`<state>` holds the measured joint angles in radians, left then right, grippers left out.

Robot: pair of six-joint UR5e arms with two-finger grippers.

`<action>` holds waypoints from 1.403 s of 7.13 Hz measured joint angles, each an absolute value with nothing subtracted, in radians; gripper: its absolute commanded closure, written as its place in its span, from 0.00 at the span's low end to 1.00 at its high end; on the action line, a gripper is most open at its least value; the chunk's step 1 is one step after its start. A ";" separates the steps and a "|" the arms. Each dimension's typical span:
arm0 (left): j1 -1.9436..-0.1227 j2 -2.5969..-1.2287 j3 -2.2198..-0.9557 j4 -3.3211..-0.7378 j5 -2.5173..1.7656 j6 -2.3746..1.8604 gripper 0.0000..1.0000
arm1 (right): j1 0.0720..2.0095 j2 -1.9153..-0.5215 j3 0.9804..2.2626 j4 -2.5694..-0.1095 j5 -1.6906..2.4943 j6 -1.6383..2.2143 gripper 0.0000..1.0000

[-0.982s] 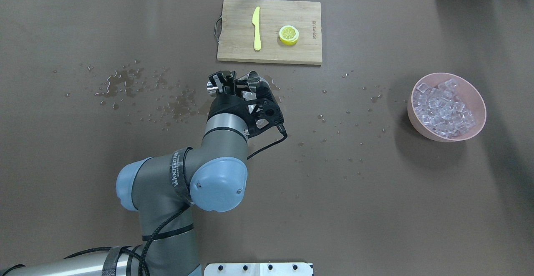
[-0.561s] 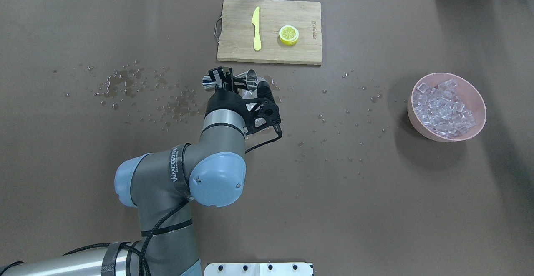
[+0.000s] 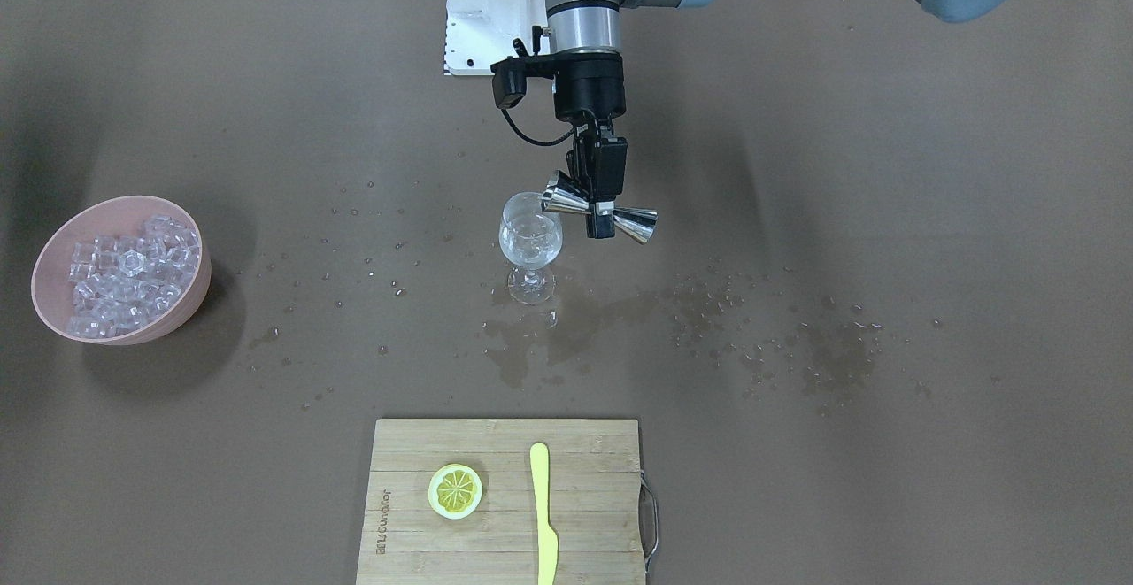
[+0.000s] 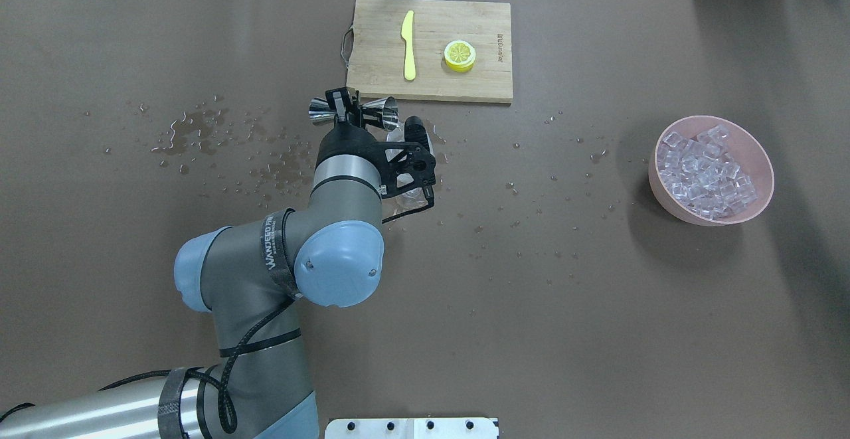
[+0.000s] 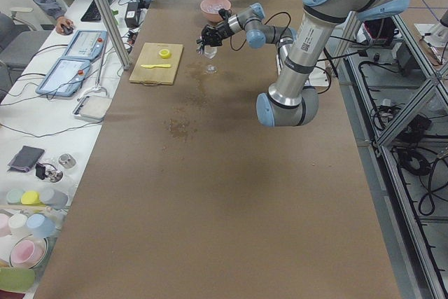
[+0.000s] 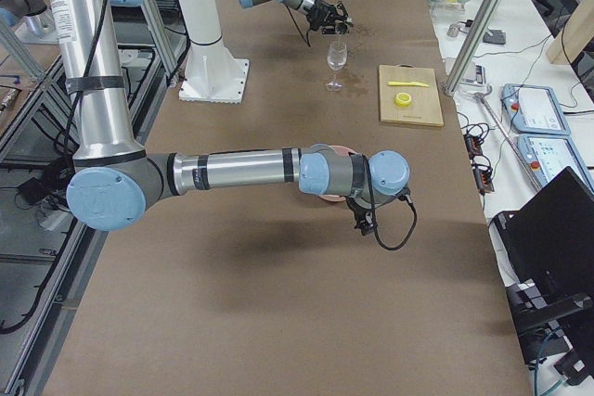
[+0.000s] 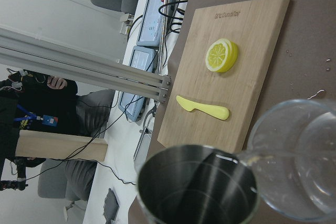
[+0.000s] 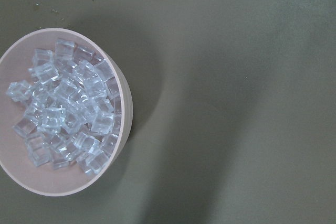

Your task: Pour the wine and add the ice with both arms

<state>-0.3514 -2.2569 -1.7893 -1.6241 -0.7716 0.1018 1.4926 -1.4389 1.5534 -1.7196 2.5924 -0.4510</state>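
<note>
My left gripper (image 3: 600,213) is shut on the waist of a steel double jigger (image 3: 635,227), held about level with one mouth at the rim of a stemmed wine glass (image 3: 529,244). In the overhead view the left gripper (image 4: 346,108) and jigger (image 4: 382,112) show, and the glass is mostly hidden under the wrist. The left wrist view shows the jigger's dark mouth (image 7: 197,187) against the glass (image 7: 299,166); I cannot make out the wine. My right gripper (image 6: 360,215) hovers over a pink bowl (image 8: 123,119) of ice cubes (image 8: 63,114); it is open.
The bowl (image 4: 764,160) sits at the table's right side. A wooden cutting board (image 4: 491,27) at the far edge carries a lemon slice (image 4: 459,55) and a yellow knife (image 4: 408,44). Water drops and wet patches (image 4: 199,127) spread around the glass.
My left gripper has moved away from the robot and a little left with the jigger, which now lies more level. The bowl and board have not moved.
</note>
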 measured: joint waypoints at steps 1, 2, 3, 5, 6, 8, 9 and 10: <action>-0.353 -2.259 -1.788 -1.587 -0.772 0.123 1.00 | 1.493 -1.439 1.554 -1.720 2.592 -0.451 0.00; -0.353 -2.261 -1.788 -1.563 -0.772 0.147 1.00 | 1.493 -1.439 1.554 -1.718 2.592 -0.451 0.00; -0.353 -2.262 -1.787 -1.552 -0.772 0.172 1.00 | 1.493 -1.439 1.553 -1.716 2.592 -0.451 0.00; -0.353 -2.264 -1.788 -1.553 -0.774 0.183 1.00 | 1.493 -1.439 1.552 -1.714 2.592 -0.451 0.00; -0.352 -2.264 -1.789 -1.553 -0.774 0.184 1.00 | 1.493 -1.439 1.551 -1.714 2.592 -0.451 0.00; -0.352 -2.264 -1.790 -1.555 -0.775 0.188 1.00 | 1.493 -1.439 1.548 -1.709 2.592 -0.451 0.00; -0.352 -2.261 -1.790 -1.588 -0.776 0.165 1.00 | 1.493 -1.439 1.547 -1.704 2.592 -0.451 0.00; -0.354 -2.249 -1.790 -1.654 -0.777 0.096 1.00 | 1.493 -1.439 1.546 -1.702 2.592 -0.451 0.00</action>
